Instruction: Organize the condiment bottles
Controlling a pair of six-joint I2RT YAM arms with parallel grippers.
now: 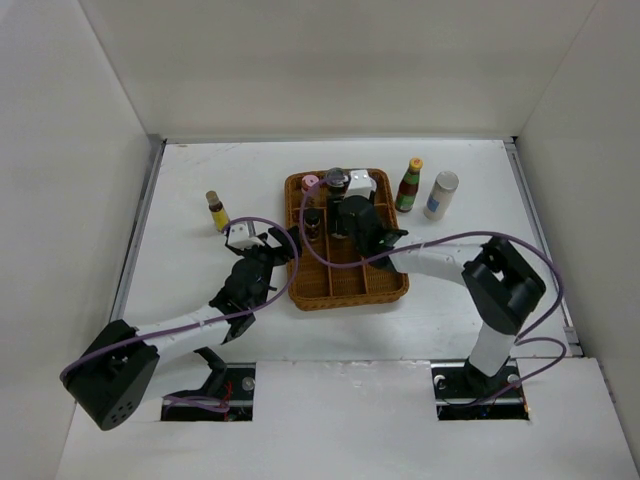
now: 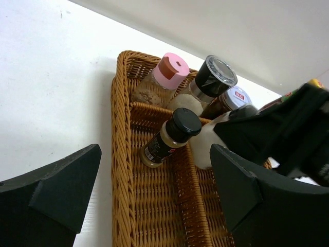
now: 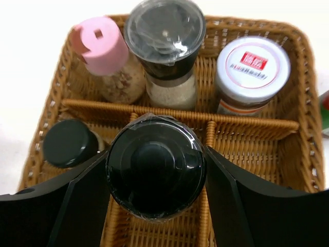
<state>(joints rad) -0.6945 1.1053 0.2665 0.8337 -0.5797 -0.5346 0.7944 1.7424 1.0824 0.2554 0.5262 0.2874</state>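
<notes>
- The right gripper [image 3: 156, 172] pinches a black-lidded jar [image 3: 156, 154] at centre frame, over the wicker tray [image 3: 247, 126].
- The left gripper [image 2: 155, 149] has its fingers spread and empty, lower frame, by the tray's left rim.

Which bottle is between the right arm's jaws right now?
The large black-capped bottle, gripped on both sides at the tray's middle row; the small black-capped bottle beside it is free.

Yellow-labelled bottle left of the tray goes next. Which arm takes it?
Left. The left gripper is open and empty at the left edge of the tray, on the same side as the yellow-labelled bottle. The right gripper is shut on a black-lidded jar over the tray.
</notes>
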